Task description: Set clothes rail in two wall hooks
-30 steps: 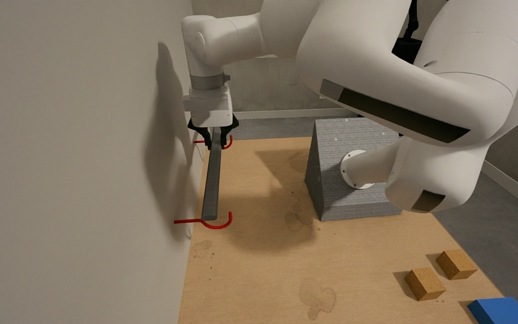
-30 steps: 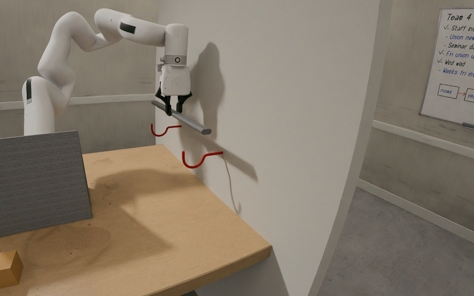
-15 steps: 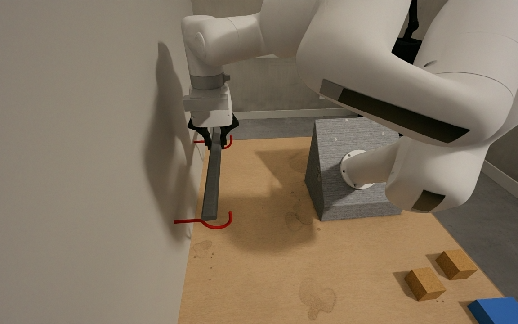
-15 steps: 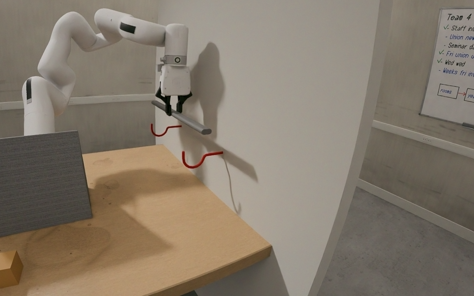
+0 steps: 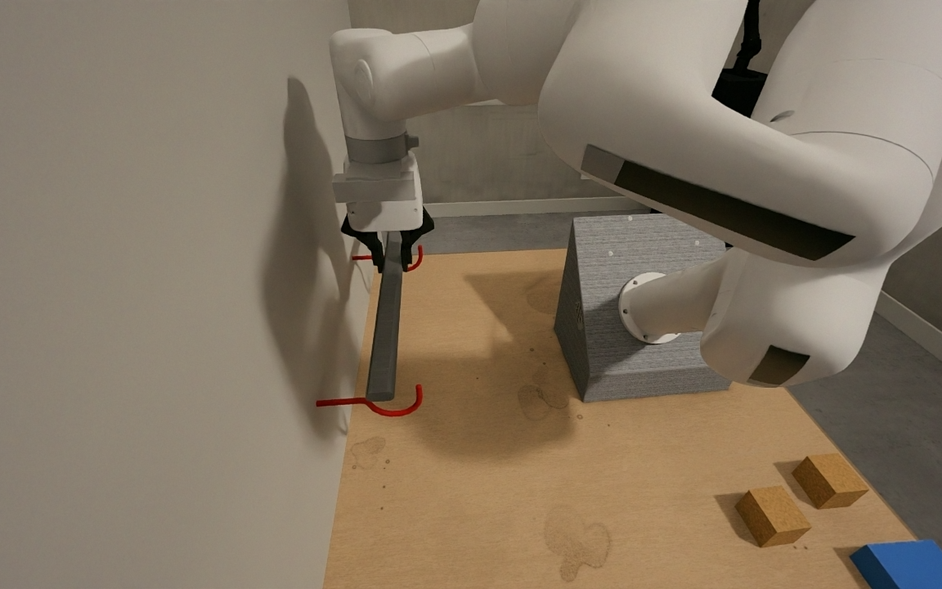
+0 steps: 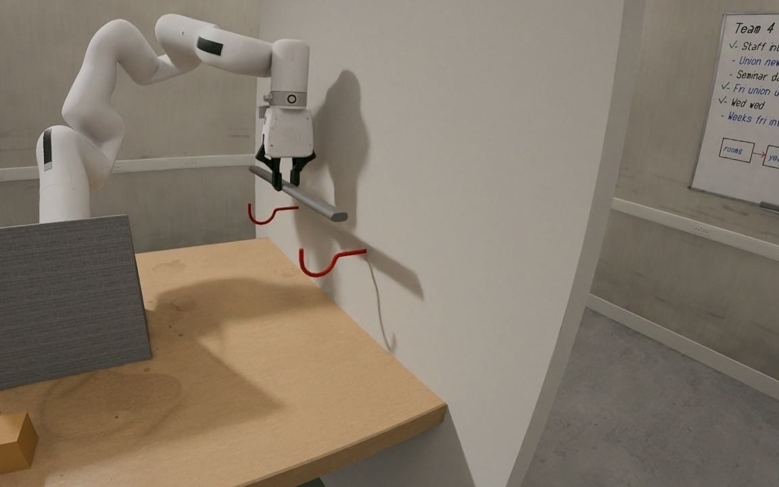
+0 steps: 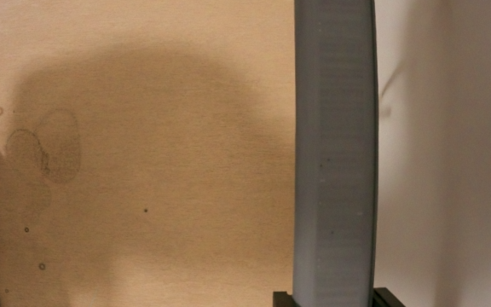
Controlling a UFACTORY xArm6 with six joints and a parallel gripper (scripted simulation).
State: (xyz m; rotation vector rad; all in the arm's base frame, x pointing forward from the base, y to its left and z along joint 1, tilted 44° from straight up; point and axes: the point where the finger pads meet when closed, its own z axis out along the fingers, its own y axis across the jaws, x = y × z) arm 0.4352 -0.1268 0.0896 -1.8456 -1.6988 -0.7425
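Observation:
My gripper [image 5: 387, 252] is shut on the grey clothes rail [image 5: 385, 322], near its middle, and holds it level beside the white wall. The rail also shows in the exterior view [image 6: 298, 193] and in the wrist view [image 7: 335, 158]. Two red wall hooks stick out of the wall. The near hook [image 5: 379, 402] lies under the rail's near end. The far hook [image 5: 408, 261] is just behind the fingers. In the exterior view the rail hangs clearly above both hooks, the far one [image 6: 268, 214] and the near one [image 6: 328, 261], touching neither.
A grey wedge-shaped block [image 5: 631, 307] holds the arm's base on the wooden table. Two brown cubes [image 5: 800, 497] and a blue block [image 5: 910, 564] lie at the table's near right corner. The wall [image 5: 130, 293] stands close along the rail's left side.

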